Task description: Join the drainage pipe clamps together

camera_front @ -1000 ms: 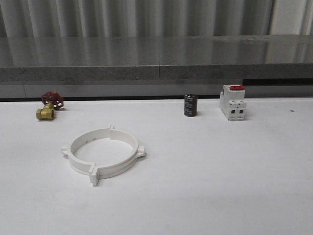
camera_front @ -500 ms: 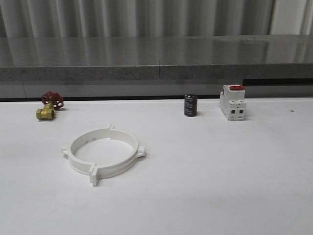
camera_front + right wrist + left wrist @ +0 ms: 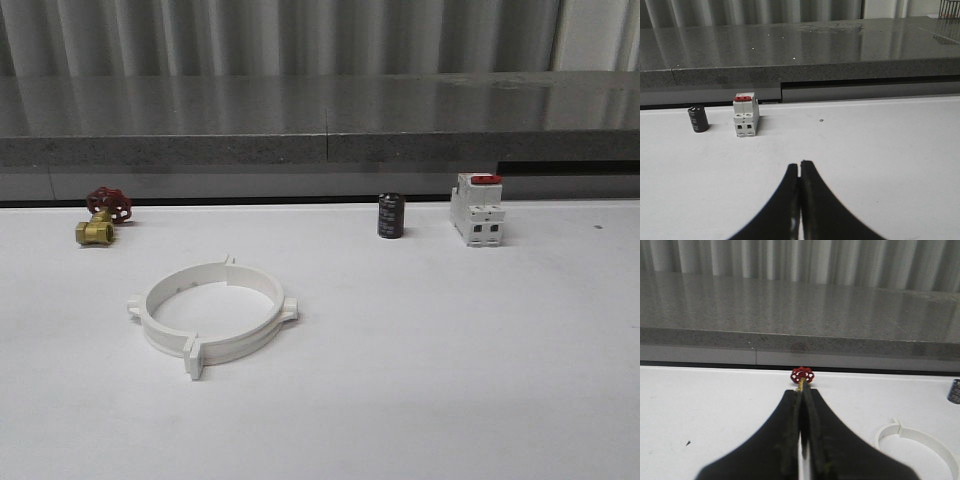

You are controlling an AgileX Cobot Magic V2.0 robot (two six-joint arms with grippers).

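The two white drainage pipe clamps (image 3: pixel 210 320) lie on the white table left of centre, set together as one wide flat ring with small tabs at the seams. An arc of that ring (image 3: pixel 920 440) also appears in the left wrist view. My left gripper (image 3: pixel 801 392) is shut with nothing in it, hanging above the table and pointing toward the red-handled valve, well apart from the ring. My right gripper (image 3: pixel 799 164) is shut and empty too, over bare table nearer than the breaker.
A brass valve with a red handwheel (image 3: pixel 103 215) sits at the back left. A black cylinder (image 3: pixel 390 216) and a white breaker with a red switch (image 3: pixel 476 209) stand at the back right. A grey stone ledge (image 3: pixel 320 120) runs behind the table.
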